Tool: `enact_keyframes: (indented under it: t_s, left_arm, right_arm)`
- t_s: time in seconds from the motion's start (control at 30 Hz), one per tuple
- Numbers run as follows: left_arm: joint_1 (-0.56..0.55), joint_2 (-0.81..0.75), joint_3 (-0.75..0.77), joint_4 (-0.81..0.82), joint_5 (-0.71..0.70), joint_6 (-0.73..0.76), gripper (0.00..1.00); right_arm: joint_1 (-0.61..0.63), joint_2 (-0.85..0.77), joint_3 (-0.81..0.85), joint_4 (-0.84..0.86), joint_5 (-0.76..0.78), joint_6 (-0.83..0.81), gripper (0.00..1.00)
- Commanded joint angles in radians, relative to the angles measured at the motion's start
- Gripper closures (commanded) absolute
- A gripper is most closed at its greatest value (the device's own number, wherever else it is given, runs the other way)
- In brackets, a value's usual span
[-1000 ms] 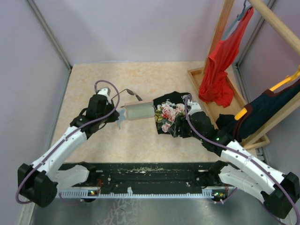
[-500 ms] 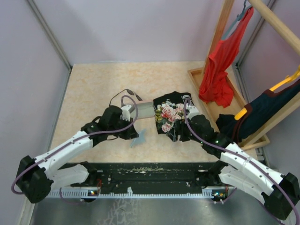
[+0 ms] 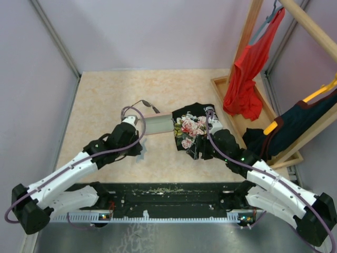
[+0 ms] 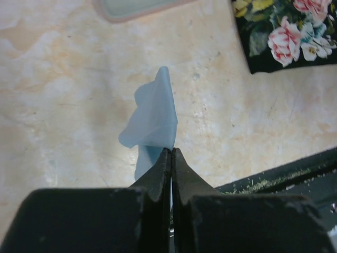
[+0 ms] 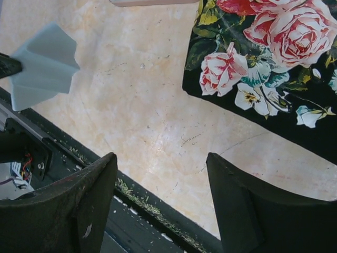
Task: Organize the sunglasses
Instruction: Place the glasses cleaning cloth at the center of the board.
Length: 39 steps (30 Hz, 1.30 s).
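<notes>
Behind the pink case (image 3: 156, 125), I log sunglasses (image 3: 145, 104) unstowed; my left gripper (image 4: 171, 153) pinches the blue cloth (image 4: 152, 113), right gripper (image 5: 160, 195) gapes empty.

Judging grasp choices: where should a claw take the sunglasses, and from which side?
Likely at the frame's middle, from above: the sunglasses lie low on the table just beyond the pink case, thin and wiry, so a near-side approach would meet the case first.

You have free table (image 3: 100, 100) left of the pink case (image 3: 156, 125) and by the far wall; sunglasses (image 3: 143, 104) behind it, floral cloth (image 3: 192, 129) and wooden rack (image 3: 250, 21) at right obstruct.
</notes>
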<state>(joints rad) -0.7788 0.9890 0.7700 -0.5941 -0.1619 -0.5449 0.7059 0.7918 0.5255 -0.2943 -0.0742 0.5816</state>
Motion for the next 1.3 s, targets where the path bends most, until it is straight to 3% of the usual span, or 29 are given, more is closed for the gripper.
enact_keyframes:
  t_s: [0.0,0.2,0.37,0.4,0.5,0.63,0.83,1.0,1.13,1.27]
  left_arm:
    - [-0.011,-0.003,0.018,-0.079,-0.181,-0.078,1.0]
    - [-0.138,0.194,-0.009,0.07,-0.17,-0.134,0.98]
    - [-0.155,0.308,-0.029,0.31,0.039,-0.133,0.77]
    - [-0.155,0.312,-0.03,0.341,0.06,-0.132,0.69]
    - [-0.155,0.306,-0.024,0.401,0.095,-0.097,0.5]
    - [-0.155,0.286,-0.01,0.38,0.07,-0.064,0.41]
    - [-0.142,0.212,-0.041,0.242,-0.1,-0.109,0.4]
    - [-0.133,0.072,-0.196,0.241,-0.142,-0.214,0.44]
    - [-0.107,-0.053,-0.292,0.234,-0.155,-0.303,0.49]
    - [-0.089,-0.135,-0.323,0.141,-0.224,-0.392,0.55]
  right_arm:
    - [-0.002,0.015,0.001,0.046,0.002,0.012,0.31]
    - [-0.002,0.025,0.0,0.048,-0.012,0.017,0.32]
    - [-0.002,0.013,-0.011,0.046,-0.02,0.028,0.32]
    - [-0.001,0.009,-0.016,0.046,-0.02,0.031,0.32]
    - [-0.002,-0.008,-0.035,0.047,-0.014,0.039,0.32]
    - [-0.002,-0.019,-0.05,0.048,-0.007,0.049,0.32]
    - [-0.002,-0.001,-0.042,0.025,0.034,0.047,0.32]
    - [0.014,0.089,0.014,0.008,0.045,-0.005,0.33]
    - [0.151,0.238,0.132,-0.037,0.196,-0.024,0.34]
    - [0.265,0.391,0.225,0.019,0.244,-0.012,0.35]
